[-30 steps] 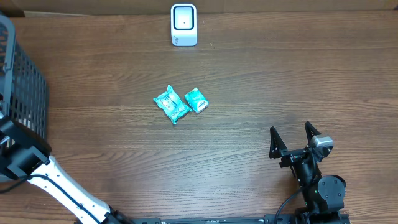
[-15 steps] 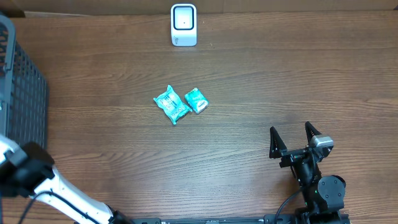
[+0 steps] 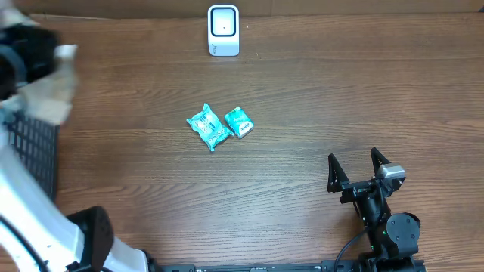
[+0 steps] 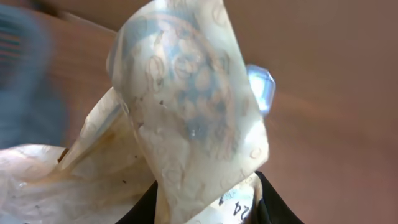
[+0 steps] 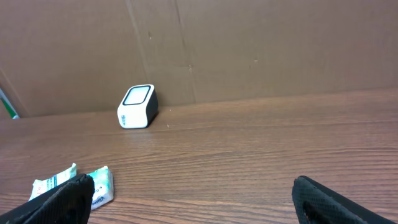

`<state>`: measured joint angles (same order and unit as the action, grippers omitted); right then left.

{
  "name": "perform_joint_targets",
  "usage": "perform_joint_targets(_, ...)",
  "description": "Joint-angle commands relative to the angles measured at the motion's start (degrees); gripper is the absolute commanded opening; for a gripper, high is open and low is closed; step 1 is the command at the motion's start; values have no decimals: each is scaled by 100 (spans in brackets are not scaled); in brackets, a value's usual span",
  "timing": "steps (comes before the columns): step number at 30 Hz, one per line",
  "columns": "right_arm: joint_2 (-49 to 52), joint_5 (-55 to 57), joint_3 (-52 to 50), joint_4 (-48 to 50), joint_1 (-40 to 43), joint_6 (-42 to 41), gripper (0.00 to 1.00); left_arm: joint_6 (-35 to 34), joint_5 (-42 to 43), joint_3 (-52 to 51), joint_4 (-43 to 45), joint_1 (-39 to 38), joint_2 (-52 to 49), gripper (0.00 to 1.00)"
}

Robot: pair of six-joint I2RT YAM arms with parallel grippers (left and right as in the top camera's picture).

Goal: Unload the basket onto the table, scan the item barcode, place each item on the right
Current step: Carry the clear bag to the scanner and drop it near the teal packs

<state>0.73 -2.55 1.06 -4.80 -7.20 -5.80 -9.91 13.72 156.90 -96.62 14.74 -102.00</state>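
A crinkled cream plastic packet [image 4: 186, 124] with a faint dark print fills the left wrist view. My left gripper [image 4: 208, 211] is shut on its lower end, where a label with dark writing shows; no barcode is visible. From overhead the left gripper [image 3: 41, 68] is a blur high over the table's far left, with the pale packet [image 3: 51, 98] hanging from it. The white scanner [image 3: 224, 30] stands at the far edge, window up, and shows blurred behind the packet [image 4: 261, 90]. My right gripper [image 3: 356, 167] rests open at the near right, nothing between its fingers.
Two teal packets [image 3: 209, 127] [image 3: 239, 122] lie side by side mid-table, also low left in the right wrist view [image 5: 102, 185]. A dark mesh basket [image 3: 34, 147] stands at the left edge under the raised left arm. A cardboard wall [image 5: 249, 43] backs the table.
The left arm has swung up from low inside the basket to high over the far-left corner, carrying the cream packet. The right arm and teal packets have not moved.
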Motion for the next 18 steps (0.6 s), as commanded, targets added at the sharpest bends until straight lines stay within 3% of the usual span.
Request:
perform_joint_targets(1, -57, 37, -59, 11, 15, -15, 100, 203, -461, -756, -17, -1108, -90, 24)
perform_joint_targets(7, -57, 37, -59, 11, 15, -15, 100, 210, -955, -2658, 264, -2529, -190, 25)
perform_joint_targets(16, -57, 37, -59, 11, 15, -15, 100, 219, -1115, -5888, 2708, -3397, -192, 28)
perform_joint_targets(18, -57, 37, -59, 11, 15, -15, 100, 201, -1029, -6476, 3331, -3451, -192, 38)
